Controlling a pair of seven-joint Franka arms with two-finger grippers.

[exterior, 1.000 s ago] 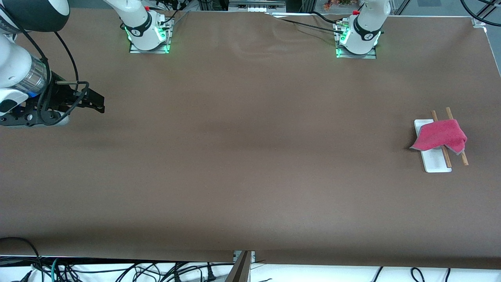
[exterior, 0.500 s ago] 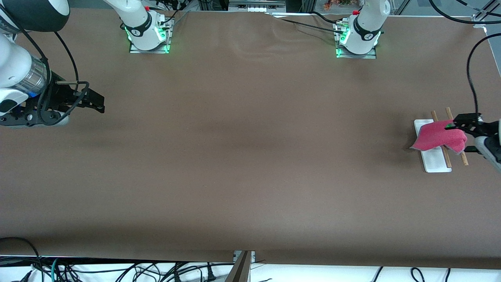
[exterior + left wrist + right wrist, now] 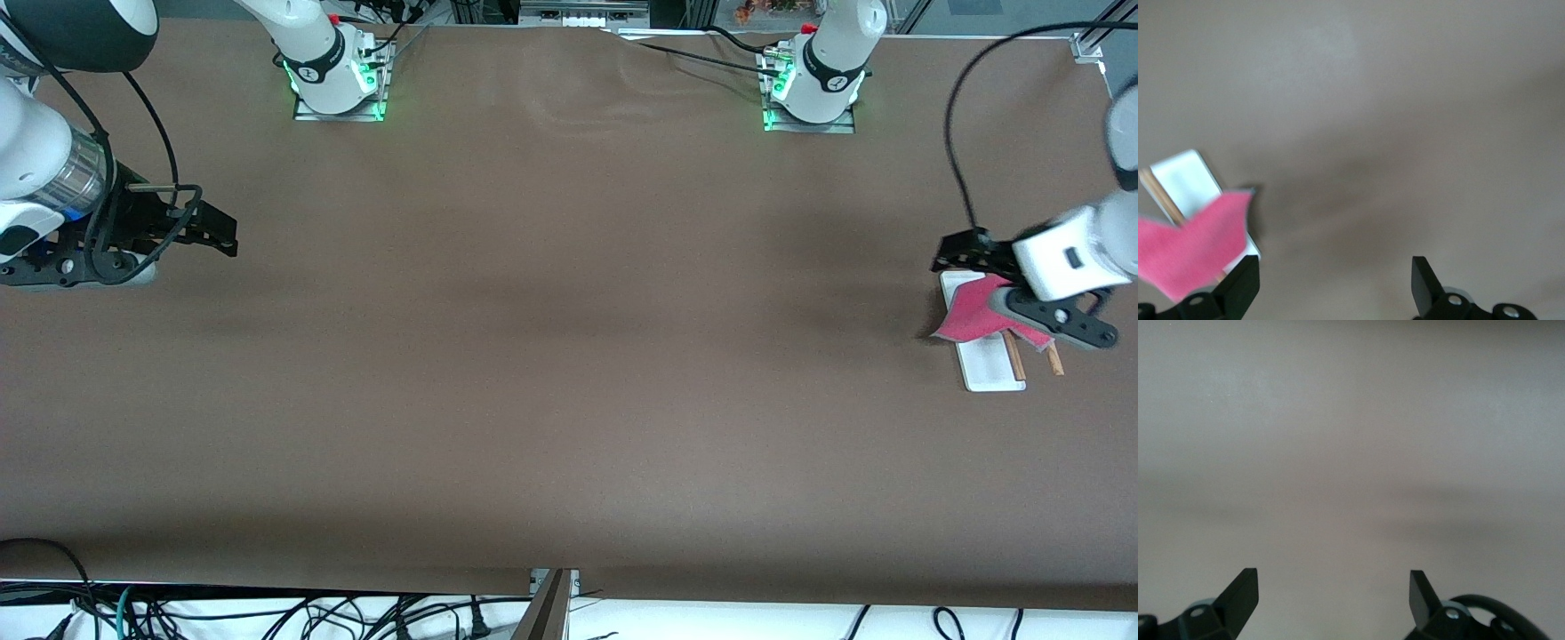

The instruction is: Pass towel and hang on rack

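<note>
- My left tool (image 3: 956, 258) hangs over the rack (image 3: 989, 366), fingers spread wide and empty.
- The towel (image 3: 965, 316) lies draped across the rack's rods, pink face up, at the left arm's end of the worktop (image 3: 551, 356).
- My right tool (image 3: 218, 236) waits well apart, fingers wide, nothing held.

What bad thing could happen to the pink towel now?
The towel is draped over the rack, and the open left gripper is over the rack's end farthest from the front camera. If it swings low, it might snag the cloth and drag it off the rods. The rack looks small and light, so a bump could also tip or slide it. The right gripper, open too, waits over the right arm's end of the table, too distant to help.
</note>
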